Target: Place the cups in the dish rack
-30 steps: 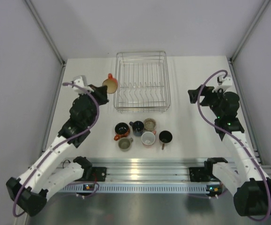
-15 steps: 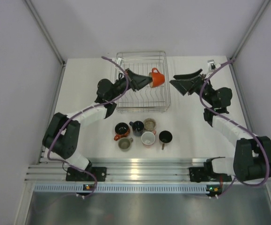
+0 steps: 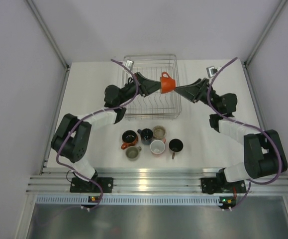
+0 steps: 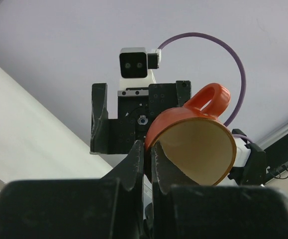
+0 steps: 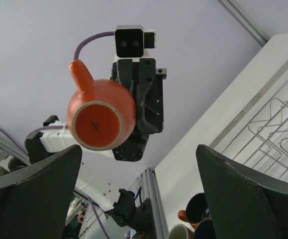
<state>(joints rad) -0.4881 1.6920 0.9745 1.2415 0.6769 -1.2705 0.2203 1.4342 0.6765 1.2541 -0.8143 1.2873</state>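
My left gripper (image 3: 158, 85) is shut on the rim of an orange cup (image 3: 167, 83) and holds it in the air above the dish rack (image 3: 134, 107). One finger is inside the rim (image 4: 147, 149). The cup (image 4: 193, 144) lies sideways with its handle up and its base (image 5: 101, 118) towards my right gripper (image 3: 179, 90). The right gripper is open and empty, just right of the cup, with the cup beyond its fingertips (image 5: 139, 149). Several other cups stand in a cluster in front of the rack: orange (image 3: 129, 137), dark blue (image 3: 146, 134), olive (image 3: 159, 132), grey-olive (image 3: 132, 152), pink (image 3: 157, 147), black (image 3: 175, 145).
The silver wire rack holds no cups; its prongs show in the right wrist view (image 5: 278, 124). White walls and metal rails (image 3: 59, 107) bound the table on both sides. An aluminium rail (image 3: 148, 179) carries the arm bases at the near edge.
My left arm swung the orange cup from the rack's left side to above its right side. My right arm reached in from the right, and its open gripper closed the gap to the cup.
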